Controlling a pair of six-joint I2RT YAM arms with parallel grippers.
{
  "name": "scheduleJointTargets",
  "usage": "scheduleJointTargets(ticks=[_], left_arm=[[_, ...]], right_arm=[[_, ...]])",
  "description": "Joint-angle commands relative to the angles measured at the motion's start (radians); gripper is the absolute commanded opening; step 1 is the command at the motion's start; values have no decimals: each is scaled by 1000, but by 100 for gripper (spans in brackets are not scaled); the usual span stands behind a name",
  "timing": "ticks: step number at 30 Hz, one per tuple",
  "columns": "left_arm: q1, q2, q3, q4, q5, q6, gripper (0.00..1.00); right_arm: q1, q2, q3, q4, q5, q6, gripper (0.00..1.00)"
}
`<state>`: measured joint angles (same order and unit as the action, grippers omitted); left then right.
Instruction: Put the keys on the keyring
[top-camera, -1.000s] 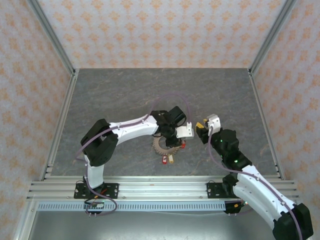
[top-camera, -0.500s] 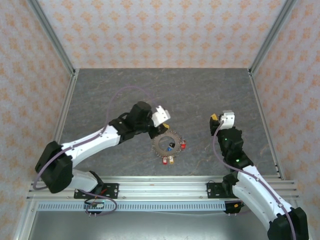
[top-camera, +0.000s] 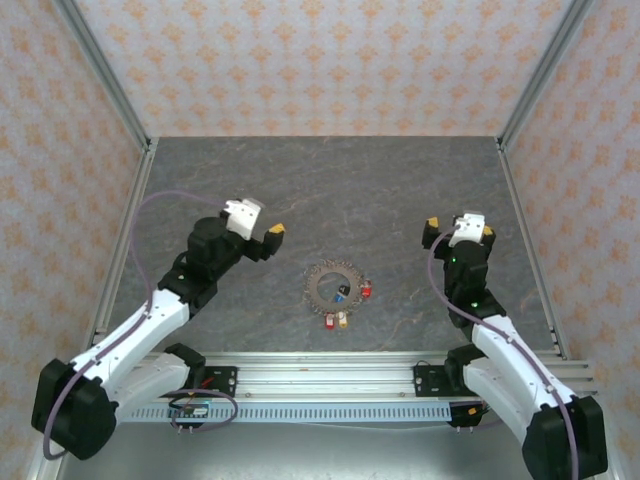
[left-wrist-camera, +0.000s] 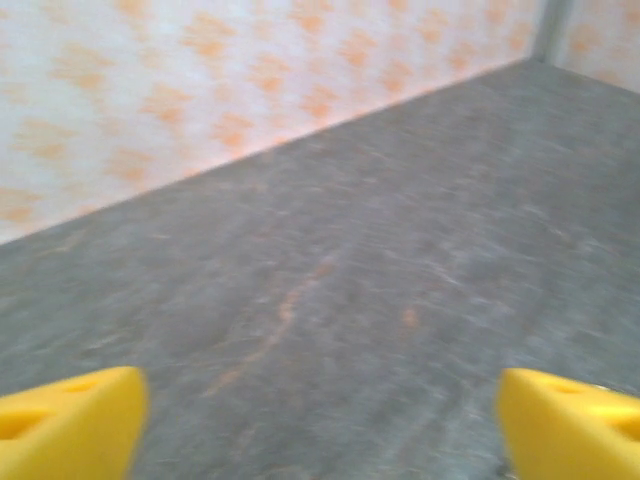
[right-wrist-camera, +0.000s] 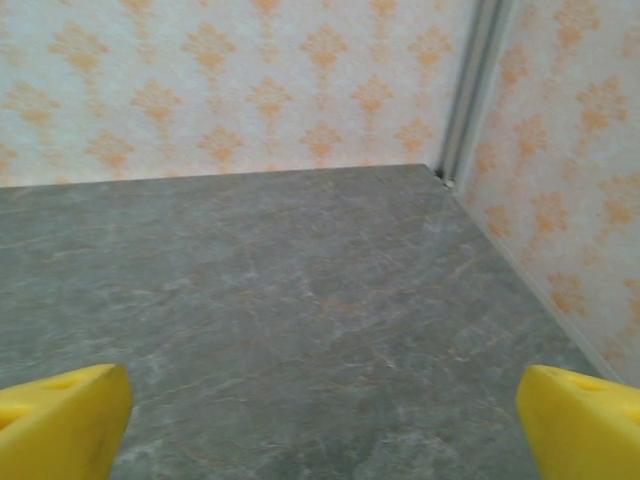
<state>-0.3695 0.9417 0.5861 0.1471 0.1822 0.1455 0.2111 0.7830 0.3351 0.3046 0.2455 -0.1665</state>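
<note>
Left claw (top-camera: 268, 238) pulled back from keyring (top-camera: 331, 288) (top view), fingertips (left-wrist-camera: 70, 420) apart

Keyring (top-camera: 331, 288) and keys (top-camera: 342, 319) flat mid-table, open tabletop (top-camera: 330, 190) all round, left claw (top-camera: 263, 240) and right claw (top-camera: 458, 231) well apart either side

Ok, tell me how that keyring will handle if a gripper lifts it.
The keyring looks like rigid metal lying flat, so probably stiff but awkward to pinch. The keys by its rim are tiny, so they would likely swing or scatter.
</note>
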Motion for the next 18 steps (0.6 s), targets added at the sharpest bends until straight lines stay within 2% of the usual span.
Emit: scheduleJointTargets(ticks=[1, 5, 8, 12, 14, 15, 17, 18], left_arm=[[75, -42, -27, -11, -104, -24, 100], [159, -23, -35, -10, -188, -78, 100], [219, 29, -33, 7, -240, -152, 100], [242, 137, -9, 10, -281, -166, 100], [245, 181, 4, 8, -267, -147, 100], [248, 200, 3, 21, -247, -130, 100], [251, 227, -8, 62, -231, -118, 100], [251, 237, -21, 92, -226, -111, 100]], right_arm=[[-67, 54, 18, 59, 24, 29, 99], [-144, 198, 11, 108, -28, 74, 99], [-160, 325, 12, 191, -55, 87, 99], [-167, 515, 24, 341, -90, 80, 99], [-180, 552, 51, 360, -133, 120, 99], [-186, 586, 44, 429, -145, 152, 99], [-191, 655, 28, 509, -200, 139, 99], [-192, 708, -1, 605, -243, 120, 99]])
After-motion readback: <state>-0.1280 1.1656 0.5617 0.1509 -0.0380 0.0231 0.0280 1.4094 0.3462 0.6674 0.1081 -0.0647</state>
